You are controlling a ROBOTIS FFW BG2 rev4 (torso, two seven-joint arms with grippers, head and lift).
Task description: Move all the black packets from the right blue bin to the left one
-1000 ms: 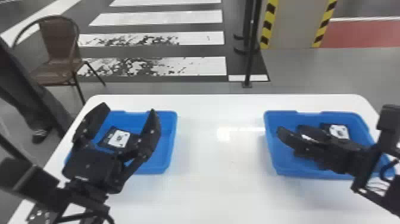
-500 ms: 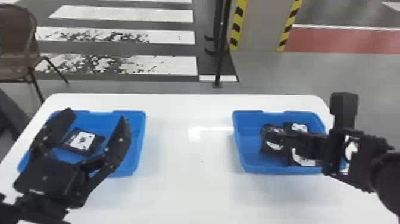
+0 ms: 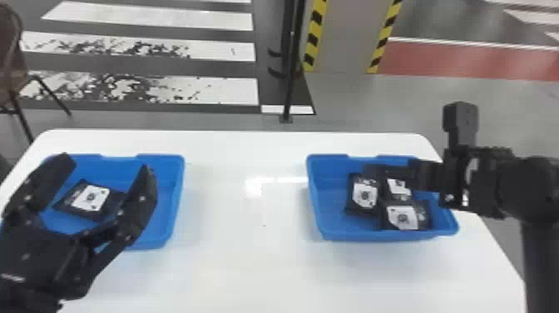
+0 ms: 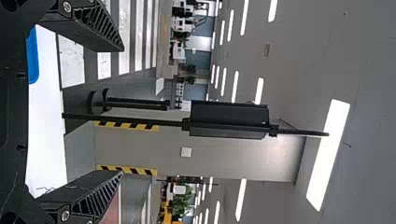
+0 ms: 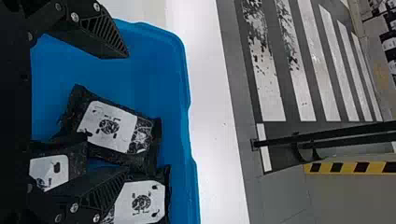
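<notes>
The desk [image 3: 249, 270] carried a left blue bin [image 3: 176, 199] by its left edge, toward the far left corner, and a right blue bin [image 3: 314, 195] toward the far right corner. One black packet [image 3: 75, 208] lay in the left bin, under the left pincer [image 3: 107, 163], whose fingers stood wide apart. Three packets lay close together in the right bin: one [image 3: 351, 206] toward the desk's left edge, one [image 3: 396, 187] nearer the far edge, one [image 3: 403, 217] farther from it. The right pincer [image 3: 372, 170] was open above them, its fingers spread.
</notes>
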